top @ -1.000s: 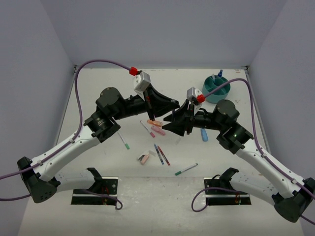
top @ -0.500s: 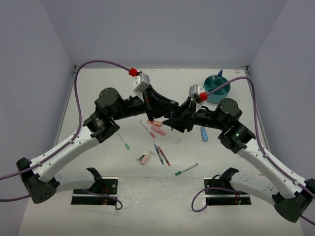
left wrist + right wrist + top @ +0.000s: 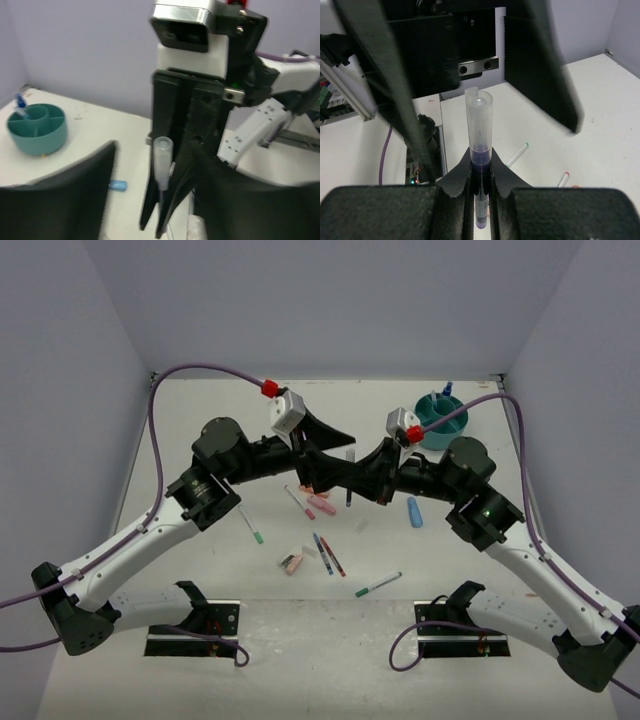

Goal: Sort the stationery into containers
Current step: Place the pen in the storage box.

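Above the table's (image 3: 300, 640) middle, my right gripper (image 3: 480, 172) is pinching a dark pen (image 3: 479, 125) with a clear cap, upright, jaws closed tight on its barrel. Facing it, my left gripper (image 3: 335, 453) is hanging partly open with the pen still between its fingers. Beyond both, the teal organizer (image 3: 441, 421) is sitting at the far right, showing a blue-capped bottle (image 3: 447, 390) and a clear-capped pen. I am judging the sort barely begun: 2 green pens (image 3: 378, 584), a blue pen (image 3: 320, 552), a red pen (image 3: 333, 557), the orange highlighter (image 3: 312, 490), pink highlighter (image 3: 322, 506), light-blue highlighter (image 3: 414, 512) and pink eraser (image 3: 292, 563) are lying loose, apart from the organizer.
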Available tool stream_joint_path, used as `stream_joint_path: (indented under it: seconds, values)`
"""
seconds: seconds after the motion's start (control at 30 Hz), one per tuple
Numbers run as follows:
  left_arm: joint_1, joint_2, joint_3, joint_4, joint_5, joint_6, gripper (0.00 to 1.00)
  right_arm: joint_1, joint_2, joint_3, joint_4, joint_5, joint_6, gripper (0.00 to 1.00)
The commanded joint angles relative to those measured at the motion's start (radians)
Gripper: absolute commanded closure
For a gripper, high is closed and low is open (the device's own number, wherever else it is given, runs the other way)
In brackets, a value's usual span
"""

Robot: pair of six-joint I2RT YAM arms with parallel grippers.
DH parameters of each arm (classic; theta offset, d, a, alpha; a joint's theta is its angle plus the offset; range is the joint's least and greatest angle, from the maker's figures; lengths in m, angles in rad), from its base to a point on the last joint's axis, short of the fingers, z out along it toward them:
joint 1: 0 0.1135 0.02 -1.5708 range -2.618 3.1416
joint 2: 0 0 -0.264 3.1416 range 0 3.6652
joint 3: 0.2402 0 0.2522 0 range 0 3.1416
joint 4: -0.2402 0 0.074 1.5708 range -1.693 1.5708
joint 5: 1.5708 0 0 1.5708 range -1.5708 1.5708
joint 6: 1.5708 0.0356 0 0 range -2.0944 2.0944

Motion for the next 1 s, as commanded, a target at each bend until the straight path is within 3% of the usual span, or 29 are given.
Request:
stream_joint_path:
  seconds: [0.0,0.03,0.17,0.2,0.23,0.3,0.4,0.57,0.7,0.83,0.97]
  values:
    - [0.003,-0.017,0.045,-0.091,-0.237,0.016,0.05,-0.002,0.009,-0.027,0.048,0.092,-0.015,1.00]
    - [0.004,-0.016,0.065,-0.125,-0.319,0.015,0.00,-0.002,0.010,-0.045,0.063,0.133,-0.019,1.00]
    - [0.004,-0.011,0.174,-0.300,-0.728,-0.011,0.00,-0.011,0.023,-0.101,0.108,0.392,-0.055,1.00]
    - [0.003,-0.016,0.197,-0.354,-0.886,-0.023,0.00,-0.026,0.043,-0.105,0.114,0.498,-0.073,1.00]
    - [0.004,-0.022,0.214,-0.411,-1.036,-0.036,0.00,-0.046,0.070,-0.104,0.119,0.595,-0.079,1.00]
    - [0.004,-0.065,0.218,-0.498,-1.199,-0.052,0.00,-0.146,0.134,-0.097,0.144,0.718,-0.083,1.00]
    - [0.005,-0.170,0.160,-0.534,-1.208,-0.037,0.00,-0.282,0.200,-0.108,0.239,0.863,-0.106,1.00]
    - [0.004,-0.322,0.020,-0.579,-1.020,-0.012,0.00,-0.439,0.367,-0.111,0.576,1.006,-0.188,1.00]
    - [0.004,-0.402,-0.097,-0.601,-0.819,0.071,0.00,-0.529,0.515,-0.085,0.808,1.015,-0.253,1.00]
    - [0.005,-0.435,-0.188,-0.641,-0.838,0.096,0.00,-0.566,0.688,-0.019,0.928,1.023,-0.358,1.00]
    - [0.004,-0.444,-0.260,-0.603,-0.820,0.105,0.00,-0.596,0.753,-0.014,0.983,0.960,-0.346,1.00]
